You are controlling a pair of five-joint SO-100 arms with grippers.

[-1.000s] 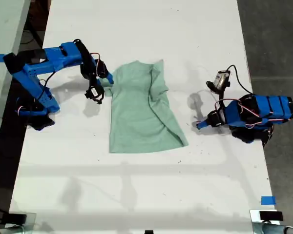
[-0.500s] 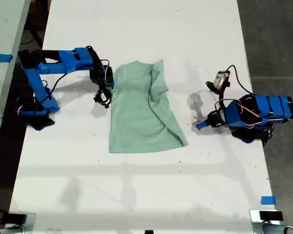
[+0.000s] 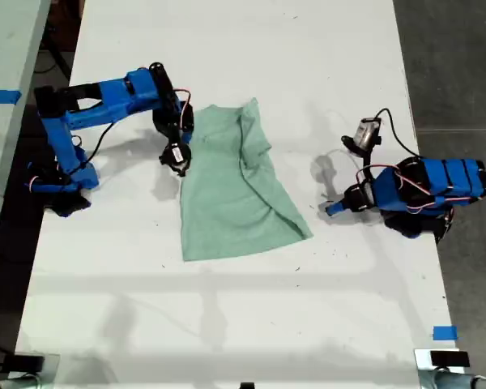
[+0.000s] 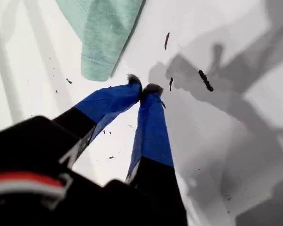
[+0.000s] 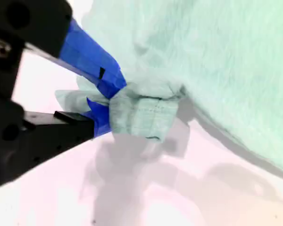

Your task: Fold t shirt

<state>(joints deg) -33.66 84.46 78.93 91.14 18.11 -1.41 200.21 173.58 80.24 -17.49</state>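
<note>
The pale mint-green t shirt point(image 3: 235, 186) lies wrinkled in the middle of the white table point(image 3: 227, 49), with one side folded over itself. My second gripper point(image 3: 184, 139), at the shirt's edge on the exterior view's left, is shut on a bunched piece of the t shirt point(image 5: 146, 110); its blue fingers point(image 5: 96, 66) pinch the cloth just above the table. My first gripper point(image 3: 330, 209) rests low on the exterior view's right, shut with its tips point(image 4: 145, 88) touching and nothing between them. A hemmed corner of the t shirt point(image 4: 101, 33) lies a short way beyond them.
The table's long edge on the exterior view's right meets dark floor point(image 3: 454, 65). A strip of blue tape point(image 3: 444, 332) sits near the table's near corner on that side. A second pale surface with blue tape point(image 3: 0, 97) runs along the exterior view's left.
My second gripper has moved toward the exterior view's right and shut on the shirt's edge, and the shirt's upper part has shifted and skewed. The first arm has not moved.
</note>
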